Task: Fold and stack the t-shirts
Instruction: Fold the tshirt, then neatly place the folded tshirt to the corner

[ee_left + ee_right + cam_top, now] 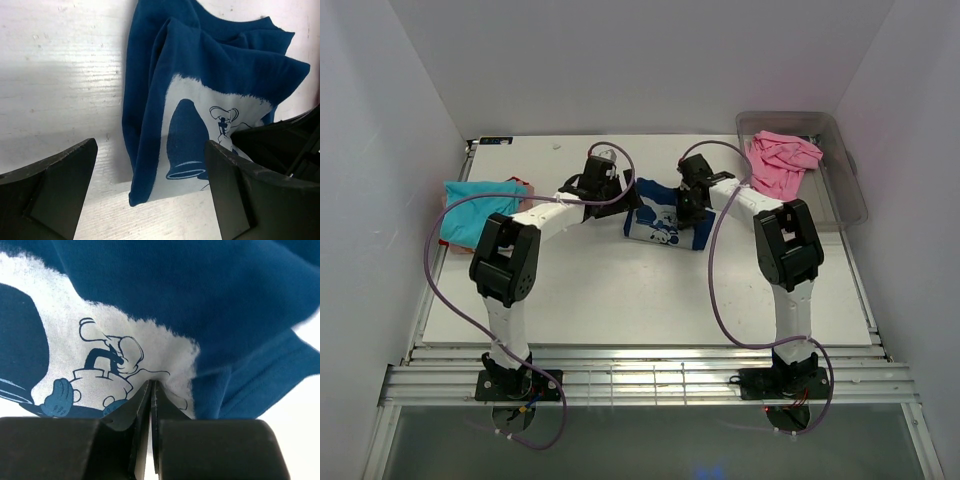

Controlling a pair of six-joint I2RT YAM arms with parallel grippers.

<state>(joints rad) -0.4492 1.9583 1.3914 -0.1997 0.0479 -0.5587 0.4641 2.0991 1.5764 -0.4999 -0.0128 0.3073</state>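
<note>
The navy blue t-shirt with a white printed graphic lies bunched at the table's middle. My right gripper is shut on a pinch of its printed cloth; in the top view it sits on the shirt's far right part. My left gripper is open at the shirt's left edge. In the left wrist view its fingers straddle the hanging navy fold without touching it. The turquoise t-shirt lies folded at the far left. The pink t-shirt is crumpled in the tub.
A clear plastic tub stands at the back right of the white table. A small reddish edge shows beside the turquoise shirt. White walls close in the left, back and right sides.
</note>
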